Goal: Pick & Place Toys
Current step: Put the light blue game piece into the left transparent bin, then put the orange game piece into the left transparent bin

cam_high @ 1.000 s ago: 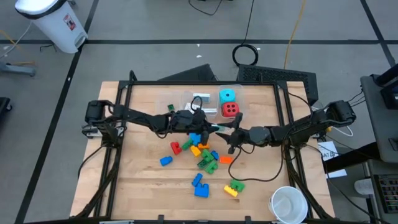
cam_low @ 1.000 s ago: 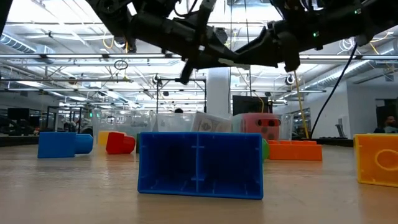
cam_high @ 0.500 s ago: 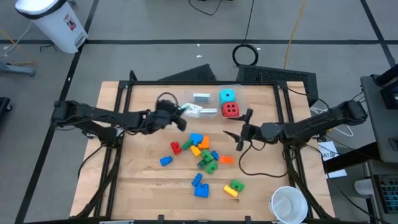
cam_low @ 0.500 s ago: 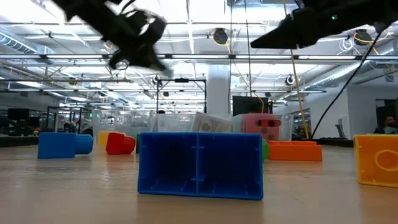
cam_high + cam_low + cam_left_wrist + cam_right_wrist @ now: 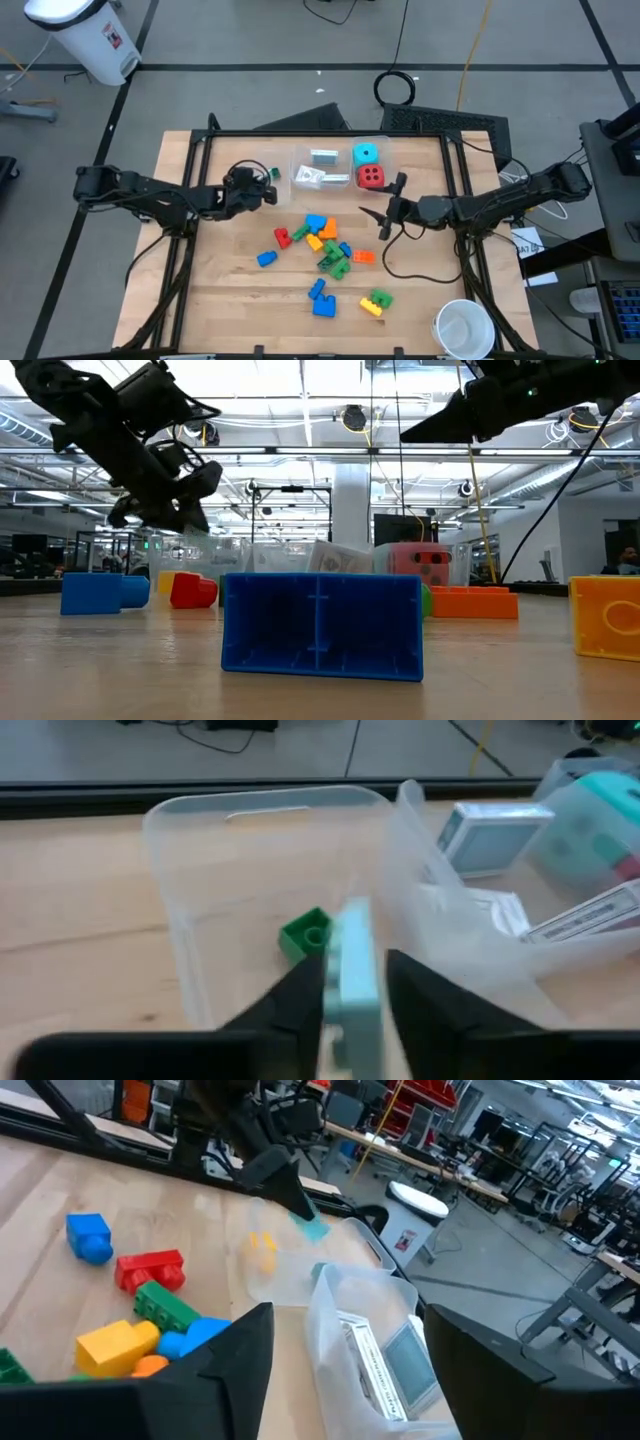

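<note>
- High view: the left gripper (image 5: 268,186) sits over the clear bin (image 5: 262,170) at the far left of the bin row, near the table's (image 5: 230,300) far edge. A green brick (image 5: 273,174) shows just beside the fingertips, inside that bin.
- High view: the right gripper (image 5: 385,205) hangs above bare wood, right of the loose brick pile (image 5: 322,243). Its two fingers are spread apart with nothing between them.
- High view: the pile holds blue, green, red, orange and yellow bricks, most touching one another. A blue brick (image 5: 322,300) and a green-and-yellow pair (image 5: 375,301) lie apart, nearer the front edge.
- High view: a cyan die (image 5: 365,154) and a red die (image 5: 370,176) with dark dots sit in the bin at the right end of the row. White cards (image 5: 323,157) lie in the bin between the end bins. A white cup (image 5: 464,328) stands at the front right corner.
- Low view: the large blue brick (image 5: 321,624) fills the foreground, hollow side facing the camera. The left gripper (image 5: 180,510) is raised above the table at upper left.
- Left wrist view: the fingers (image 5: 290,1005) clamp a thin pale-teal card (image 5: 357,975), held edge-on above the clear bin (image 5: 200,840). The green brick (image 5: 305,932) rests on the bin floor, stud visible.
- Right wrist view: the fingers (image 5: 240,1345) stand wide and empty. Ahead lie a blue brick (image 5: 88,1238), a red brick (image 5: 150,1268), a green one (image 5: 165,1305) and a yellow one (image 5: 115,1345). The left gripper (image 5: 290,1200) holds the teal card over the bin.
</note>
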